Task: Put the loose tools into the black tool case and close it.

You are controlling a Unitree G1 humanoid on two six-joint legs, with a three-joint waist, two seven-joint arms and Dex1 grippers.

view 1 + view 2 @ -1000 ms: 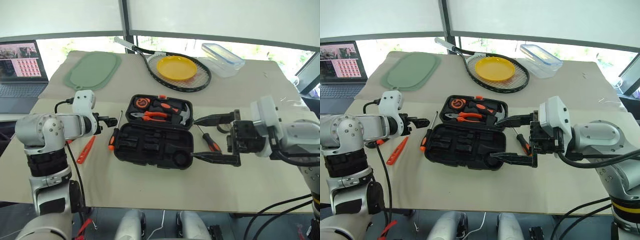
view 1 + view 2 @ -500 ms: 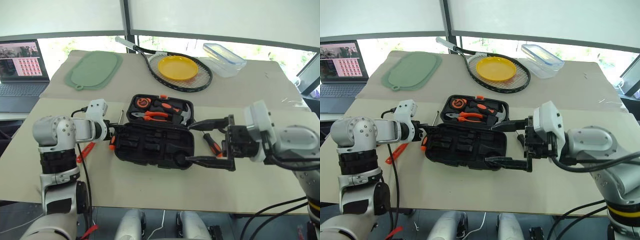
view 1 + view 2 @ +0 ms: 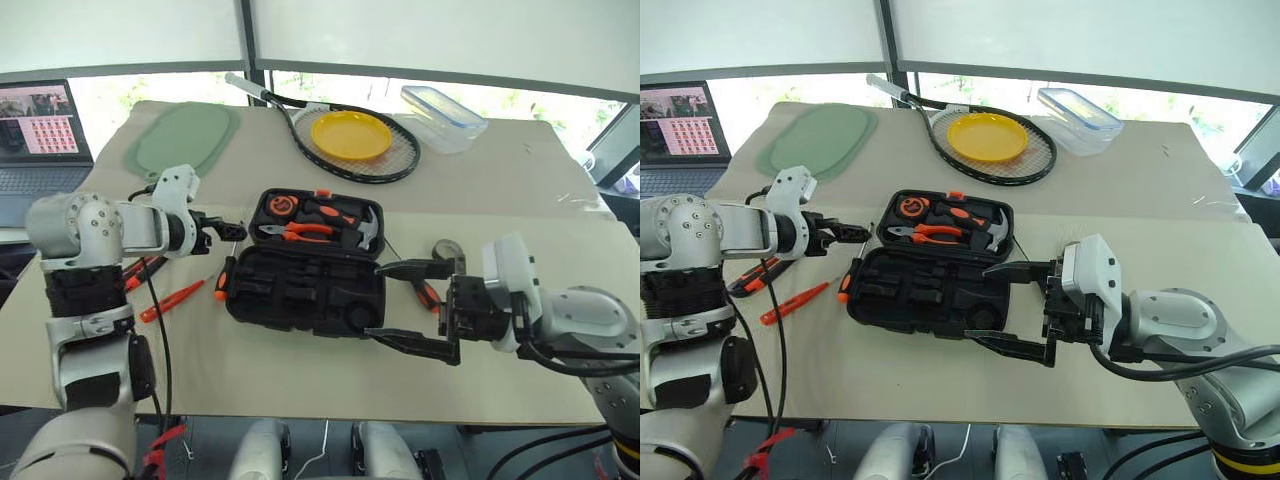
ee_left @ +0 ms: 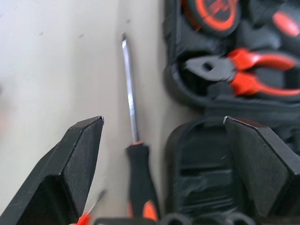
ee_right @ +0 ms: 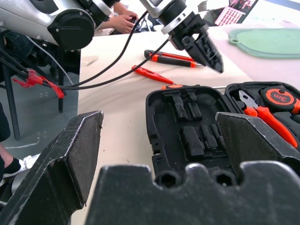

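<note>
The black tool case [image 3: 305, 270] lies open at the middle of the table [image 3: 300, 375], its tray half toward the robot bare, the far half holding pliers [image 3: 305, 232], a hammer [image 3: 355, 222] and a tape measure [image 3: 281, 205]. A black-handled screwdriver [image 4: 136, 164] lies just beside its left edge — light, rigid, with a slick steel shaft, so the ribbed handle looks the better hold. A slim orange tester screwdriver [image 3: 172, 298] and a utility knife [image 3: 135, 272] lie further left; another screwdriver [image 3: 428, 292] lies at the case's right. The left gripper [image 3: 228, 229] hangs spread and empty above the first screwdriver; the right gripper [image 3: 405, 305], likewise agape and empty, sits at the case's right end. The table's near edge is not far off — open cloth there gives room.
</note>
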